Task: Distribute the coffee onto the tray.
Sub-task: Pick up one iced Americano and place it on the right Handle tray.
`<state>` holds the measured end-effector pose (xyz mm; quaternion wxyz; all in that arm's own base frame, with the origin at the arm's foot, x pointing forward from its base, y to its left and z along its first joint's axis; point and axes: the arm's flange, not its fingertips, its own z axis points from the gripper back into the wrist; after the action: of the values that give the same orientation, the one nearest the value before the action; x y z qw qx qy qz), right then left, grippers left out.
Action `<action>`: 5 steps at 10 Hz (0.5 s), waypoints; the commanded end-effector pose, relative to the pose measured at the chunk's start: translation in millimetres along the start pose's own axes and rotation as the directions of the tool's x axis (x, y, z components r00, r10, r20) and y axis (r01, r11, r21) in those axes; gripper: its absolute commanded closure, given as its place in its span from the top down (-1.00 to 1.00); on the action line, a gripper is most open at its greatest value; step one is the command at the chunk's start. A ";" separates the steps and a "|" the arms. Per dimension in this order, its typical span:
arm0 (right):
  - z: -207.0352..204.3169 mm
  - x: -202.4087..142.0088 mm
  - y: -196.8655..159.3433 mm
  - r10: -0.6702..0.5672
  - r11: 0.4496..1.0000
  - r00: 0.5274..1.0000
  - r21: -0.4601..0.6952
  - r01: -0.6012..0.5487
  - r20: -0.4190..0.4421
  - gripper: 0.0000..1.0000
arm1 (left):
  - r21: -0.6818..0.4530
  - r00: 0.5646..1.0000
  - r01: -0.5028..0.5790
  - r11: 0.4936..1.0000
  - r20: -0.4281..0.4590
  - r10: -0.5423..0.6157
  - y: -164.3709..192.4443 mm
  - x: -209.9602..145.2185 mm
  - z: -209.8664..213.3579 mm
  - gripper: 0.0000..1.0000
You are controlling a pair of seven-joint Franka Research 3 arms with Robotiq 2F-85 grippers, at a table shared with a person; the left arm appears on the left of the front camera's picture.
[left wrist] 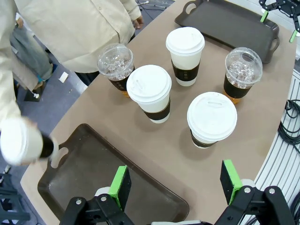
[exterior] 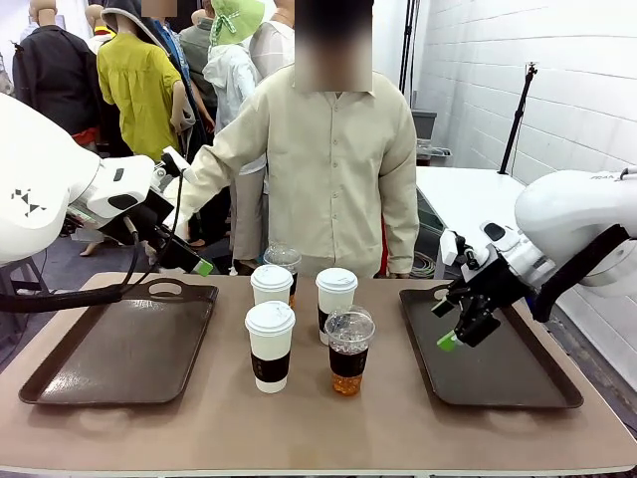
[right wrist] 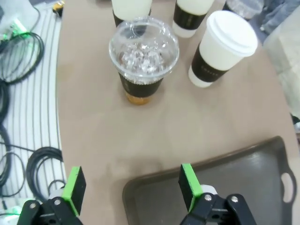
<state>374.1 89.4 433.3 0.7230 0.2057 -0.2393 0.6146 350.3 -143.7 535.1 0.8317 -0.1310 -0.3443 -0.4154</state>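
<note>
Between your two trays, three white lidded cups [exterior: 271, 344] and two clear dome-lidded cups [exterior: 349, 349] stand close together on the bare table [exterior: 328, 428], none on a tray. A sixth white cup [left wrist: 21, 140], blurred, is over the handle end of the left tray [exterior: 119, 358], by the person's sleeve [left wrist: 8, 79]. Your left gripper [left wrist: 176, 182] and right gripper [right wrist: 132, 183] are both spread wide and empty, each above its own tray, the right tray [exterior: 518, 368] bare, and only open table lies between them and the cups.

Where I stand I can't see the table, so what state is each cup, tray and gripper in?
Left tray: no cup on it.
Right tray: no cup on it.
Three white cups: upright on table, lidded.
Two dome-lidded cups: upright on table, lidded.
Fourth white cup: raised by left tray's handle, blurred.
Left gripper: open, holding nothing.
Right gripper: open, holding nothing.
</note>
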 end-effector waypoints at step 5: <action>-4.6 -5.2 -3.2 -0.009 1.000 1.000 0.006 0.009 0.027 1.00 | -0.006 1.000 -0.005 1.000 -0.006 0.005 -0.8 -0.8 -0.1 1.00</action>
<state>377.4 87.6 424.8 0.7291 0.2143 -0.2431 0.6029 350.3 -143.8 535.0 0.8317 -0.1311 -0.3443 -0.4155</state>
